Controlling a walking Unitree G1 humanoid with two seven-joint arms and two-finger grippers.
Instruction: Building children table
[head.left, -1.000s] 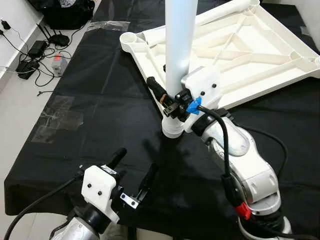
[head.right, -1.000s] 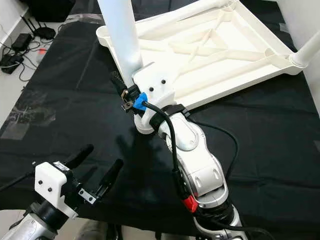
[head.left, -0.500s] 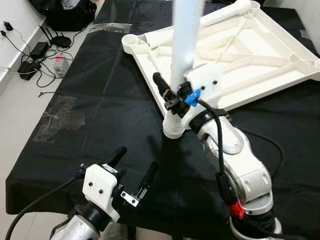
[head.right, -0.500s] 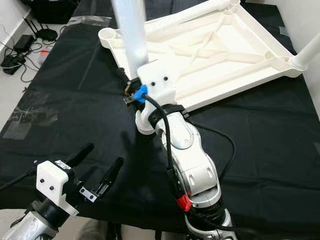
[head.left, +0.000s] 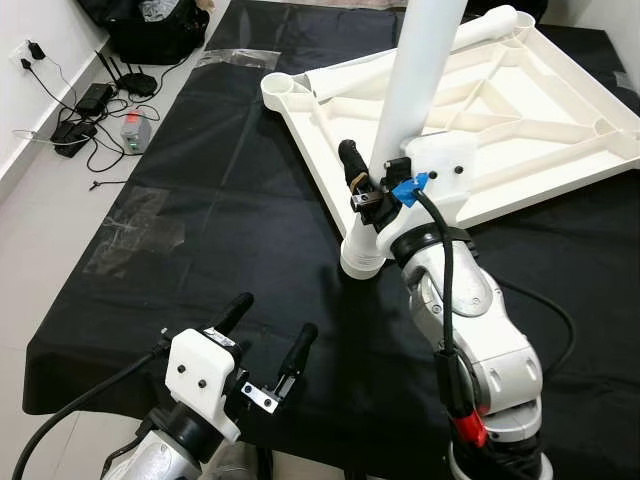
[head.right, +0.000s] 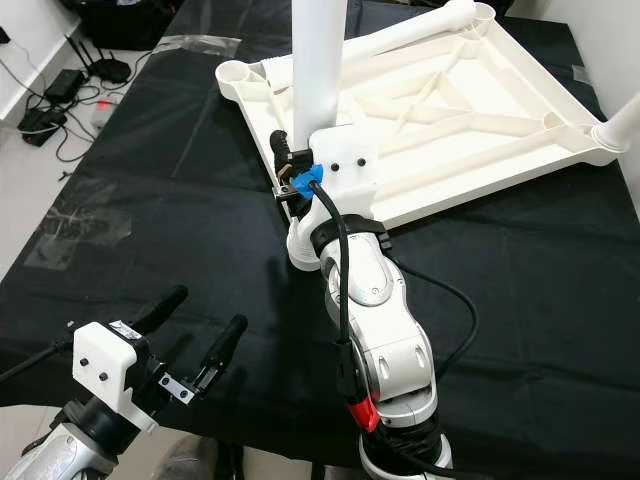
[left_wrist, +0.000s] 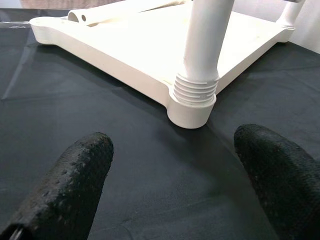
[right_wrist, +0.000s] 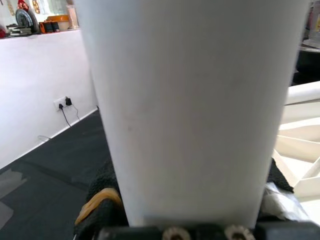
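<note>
1. Right arm (head.left: 470, 330): silver shell segments, black cable along it, red collar near the base, blue clip at the wrist.
2. Right end effector (head.left: 375, 190): white housing, two dark screws.
3. Left end effector (head.left: 270, 340): white block, two screws, textured black fingers (left_wrist: 75, 185).

tabletop (head.left: 520, 110) on cloth (head.left: 220, 200) | leg (head.left: 400, 130) upright in near corner socket (head.left: 362, 258)

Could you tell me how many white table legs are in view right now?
3. One upright leg stands in the tabletop's near corner socket, gripped by the right gripper. One loose leg lies across the upturned tabletop. One fitted leg rises at the right corner. Others may be hidden.
</note>
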